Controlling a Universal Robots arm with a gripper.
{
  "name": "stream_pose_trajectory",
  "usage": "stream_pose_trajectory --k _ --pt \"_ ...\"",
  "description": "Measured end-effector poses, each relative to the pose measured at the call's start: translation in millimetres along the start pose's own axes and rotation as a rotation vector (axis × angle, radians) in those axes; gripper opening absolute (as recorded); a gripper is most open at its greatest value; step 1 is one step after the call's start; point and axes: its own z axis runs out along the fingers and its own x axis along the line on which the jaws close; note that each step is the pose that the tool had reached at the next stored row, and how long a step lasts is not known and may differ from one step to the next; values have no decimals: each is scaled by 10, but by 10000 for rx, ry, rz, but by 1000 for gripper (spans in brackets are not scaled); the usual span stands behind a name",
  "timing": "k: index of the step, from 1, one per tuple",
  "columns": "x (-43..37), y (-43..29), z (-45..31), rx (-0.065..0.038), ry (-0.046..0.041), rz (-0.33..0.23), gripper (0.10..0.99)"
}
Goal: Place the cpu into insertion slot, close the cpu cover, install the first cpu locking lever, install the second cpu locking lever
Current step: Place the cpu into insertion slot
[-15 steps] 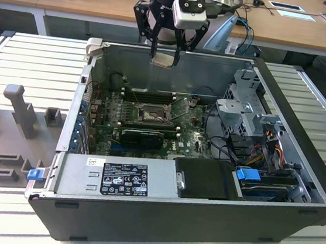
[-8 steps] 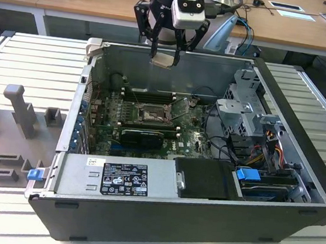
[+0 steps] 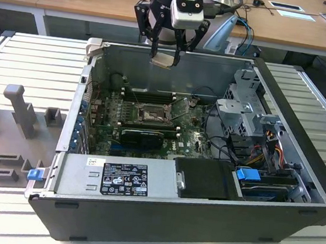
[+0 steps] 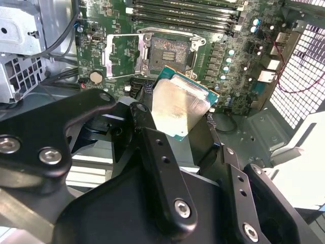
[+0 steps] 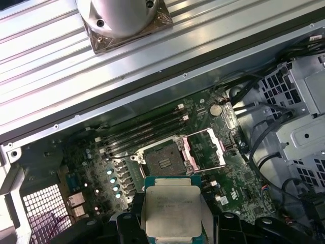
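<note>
Black gripper point(image 4: 177, 121) fingers point(image 4: 152, 145) (2 of them) clenched the chip point(image 5: 171, 211), well clear of the bare socket point(image 5: 163, 161); its cover point(image 5: 189, 152) seemingly stood open.

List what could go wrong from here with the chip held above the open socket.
1. The gripper holds the cpu high above the case; a slip would likely drop it onto the board.
2. The insertion slot has its pin field exposed; a tilted or off-centre landing could bend pins.
3. The cpu cover stands open beside the slot; the descending gripper might catch it.
</note>
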Motion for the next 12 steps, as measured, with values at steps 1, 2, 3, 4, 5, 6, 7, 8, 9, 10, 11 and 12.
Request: stream_pose_trajectory --k 1,2,3,4,5,6,7,8,9,10,11,12 --pt "0 0 0 -1 -2 28 525" --pt "0 0 0 -1 -5 54 525" --pt "0 0 0 -2 -7 79 525" --pt "0 0 0 -2 -10 104 525" --pt "0 0 0 -3 -12 135 525" --pt "0 0 0 -3 -14 154 525" --pt "0 0 0 -5 -19 209 525" --pt "0 0 0 -5 -23 251 525" --pt "0 0 1 -6 -25 278 525" --pt "0 0 1 -7 -27 304 525" --pt "0 0 1 -7 -30 328 525" --pt "0 0 1 -8 -32 355 525"
